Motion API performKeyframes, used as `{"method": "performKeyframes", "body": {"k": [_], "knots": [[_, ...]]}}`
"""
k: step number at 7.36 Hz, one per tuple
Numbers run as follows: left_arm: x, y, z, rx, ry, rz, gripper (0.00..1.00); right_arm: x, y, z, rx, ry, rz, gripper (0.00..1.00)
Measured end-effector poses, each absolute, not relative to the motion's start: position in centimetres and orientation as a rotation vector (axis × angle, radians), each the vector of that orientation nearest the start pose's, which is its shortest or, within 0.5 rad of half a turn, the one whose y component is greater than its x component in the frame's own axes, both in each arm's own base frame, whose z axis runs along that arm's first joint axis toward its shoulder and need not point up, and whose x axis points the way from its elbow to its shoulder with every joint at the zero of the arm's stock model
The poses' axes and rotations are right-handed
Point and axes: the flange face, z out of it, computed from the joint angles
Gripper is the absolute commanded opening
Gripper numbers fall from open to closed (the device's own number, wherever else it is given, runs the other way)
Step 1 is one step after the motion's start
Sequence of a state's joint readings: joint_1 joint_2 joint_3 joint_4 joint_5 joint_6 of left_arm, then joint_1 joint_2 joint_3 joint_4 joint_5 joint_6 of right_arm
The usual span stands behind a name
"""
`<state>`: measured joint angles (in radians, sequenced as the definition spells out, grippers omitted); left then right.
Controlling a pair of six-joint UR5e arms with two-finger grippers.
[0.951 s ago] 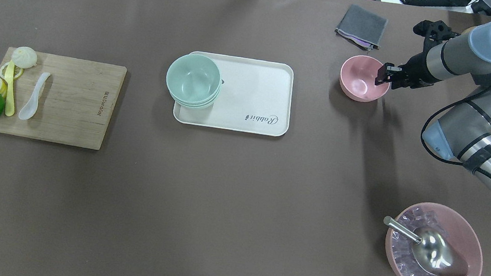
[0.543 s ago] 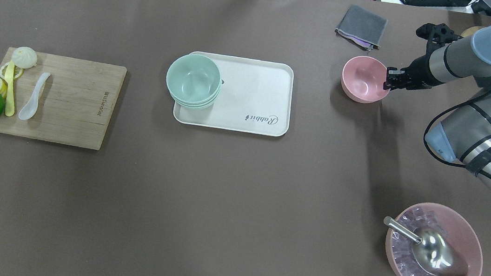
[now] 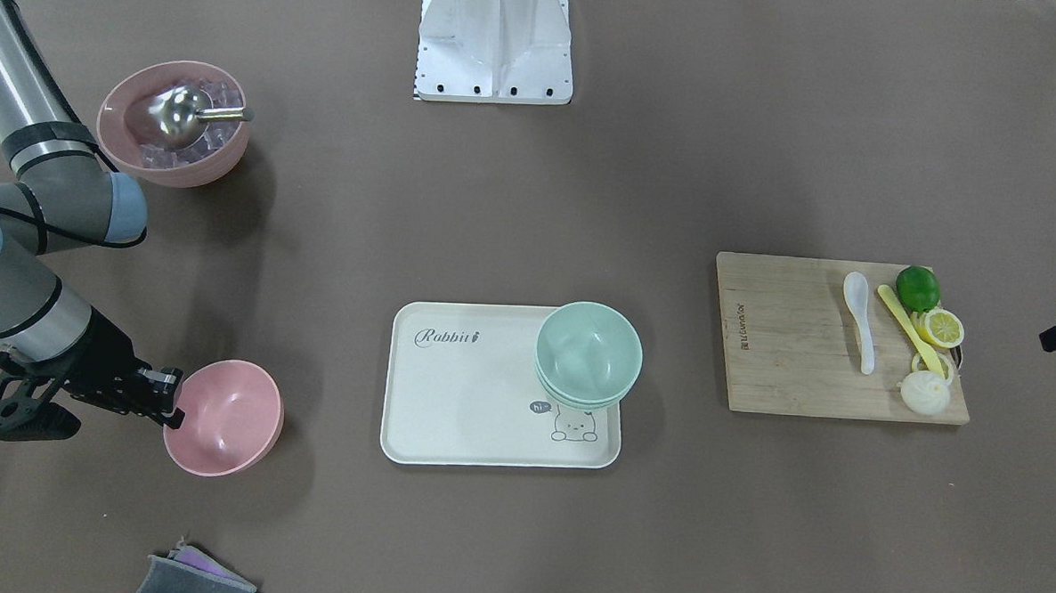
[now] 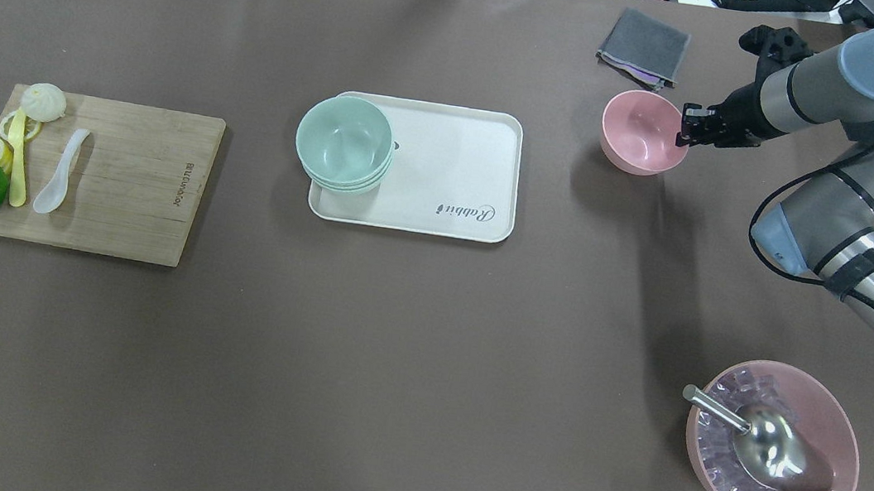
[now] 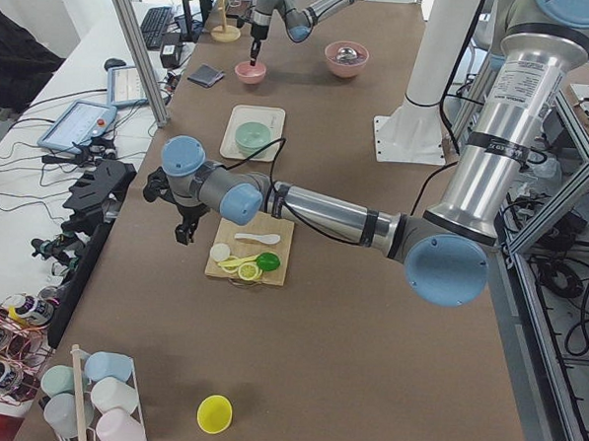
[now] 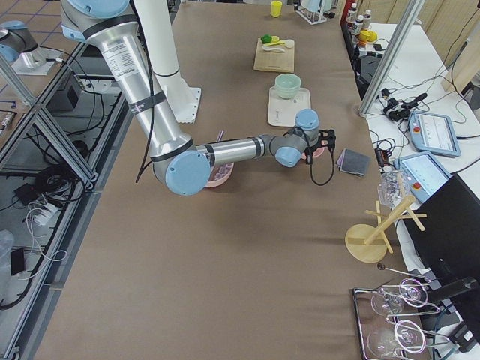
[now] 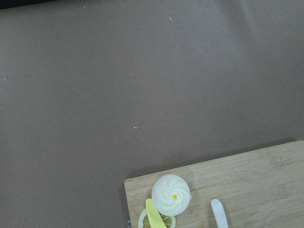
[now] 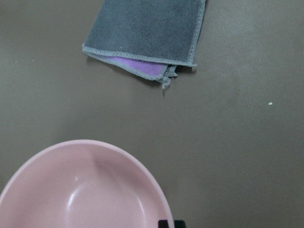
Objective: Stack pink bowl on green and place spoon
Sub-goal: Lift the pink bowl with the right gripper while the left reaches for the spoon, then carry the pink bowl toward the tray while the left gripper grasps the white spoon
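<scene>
The right arm stretches low toward the worktop's far right corner, and the right gripper [image 4: 684,131] has its jaws pinched on the rim of the pink bowl [image 4: 638,137], on the side facing the right edge. The green bowls [image 4: 344,142] sit stacked on the tray [image 4: 452,189] mid-table, and the white spoon [image 4: 61,170] lies on the cutting board [image 4: 144,184] near the left edge. The left gripper [image 3: 1054,335] hangs at that edge, pointing down; whether its jaws are apart I cannot tell
</scene>
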<state>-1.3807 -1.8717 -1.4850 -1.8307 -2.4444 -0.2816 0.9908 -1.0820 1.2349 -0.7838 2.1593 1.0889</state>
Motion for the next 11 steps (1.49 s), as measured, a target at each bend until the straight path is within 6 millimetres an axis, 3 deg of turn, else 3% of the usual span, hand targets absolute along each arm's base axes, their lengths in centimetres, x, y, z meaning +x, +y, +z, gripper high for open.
{"method": "performKeyframes", "body": {"k": [2,5,8,9,11], "knots": [[11.0,-61.9,48.6,0.137,0.953,0.044,0.97,-32.6,-64.6,40.5,0.178,-1.103,0.270,0.00],[18.1,-59.2,49.3,0.086,0.864,0.032,0.97,-32.6,-64.6,35.1,0.183,-1.175,0.305,0.00],[20.9,-56.6,51.7,0.067,0.828,0.041,0.91,-32.1,-63.7,30.2,0.206,-1.248,0.295,0.00],[21.6,-56.2,51.9,0.058,0.831,0.038,0.85,-32.0,-63.5,29.5,0.213,-1.258,0.289,0.00],[23.3,-55.6,51.7,0.048,0.838,0.047,0.82,-32.3,-63.2,28.8,0.218,-1.266,0.277,0.00]]}}
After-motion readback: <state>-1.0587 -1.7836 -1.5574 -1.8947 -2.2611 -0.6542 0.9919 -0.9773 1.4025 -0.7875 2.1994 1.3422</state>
